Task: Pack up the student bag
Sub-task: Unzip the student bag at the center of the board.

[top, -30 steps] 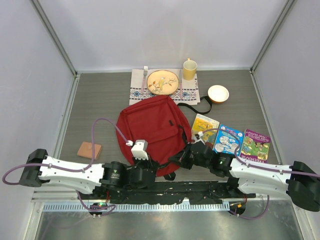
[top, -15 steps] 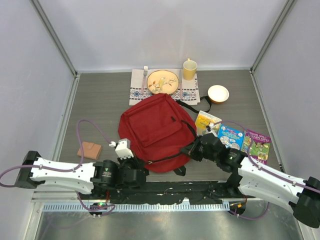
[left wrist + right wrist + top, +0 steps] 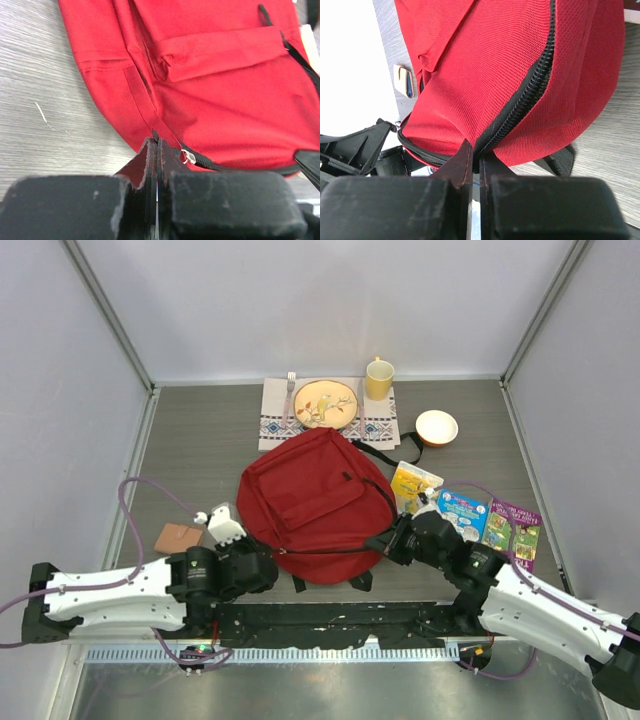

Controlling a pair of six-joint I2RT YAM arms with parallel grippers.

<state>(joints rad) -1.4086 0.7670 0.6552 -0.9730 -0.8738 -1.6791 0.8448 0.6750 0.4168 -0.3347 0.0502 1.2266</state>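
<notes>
Red fabric right up against both wrist cameras. Nearest in, the left tool (image 3: 156,144) has its two fingers pressed flat together, pinching the student bag (image 3: 315,502) at the near-left hem, just beside the silver zipper pull (image 3: 186,156). The right tool (image 3: 479,154) is clenched the same way on the near-right rim, its tips biting in where the black zipper (image 3: 540,85) runs down to them.

The student bag lies flat in the middle of the bench (image 3: 200,440), front pocket facing up. Its long axis runs from the arms toward the far wall, with black strap ends poking out at the near edge and a black strap loop trailing off the far-right corner.

Compared with a second ago, the left arm has swung back and out to the left and the right arm has moved right, toward the books. The near end of the bag now spreads wider between the two tools.

Off to the left, well apart from the bag, sits a brown wallet (image 3: 178,537). To the right are a yellow book (image 3: 413,483) touching the bag's edge, then a blue book (image 3: 460,512) and a purple book (image 3: 510,525).

Further back is a white bowl (image 3: 436,426). At the far end a patterned cloth (image 3: 270,425) carries a plate (image 3: 325,403), a fork (image 3: 291,390) and a yellow mug (image 3: 379,378).
</notes>
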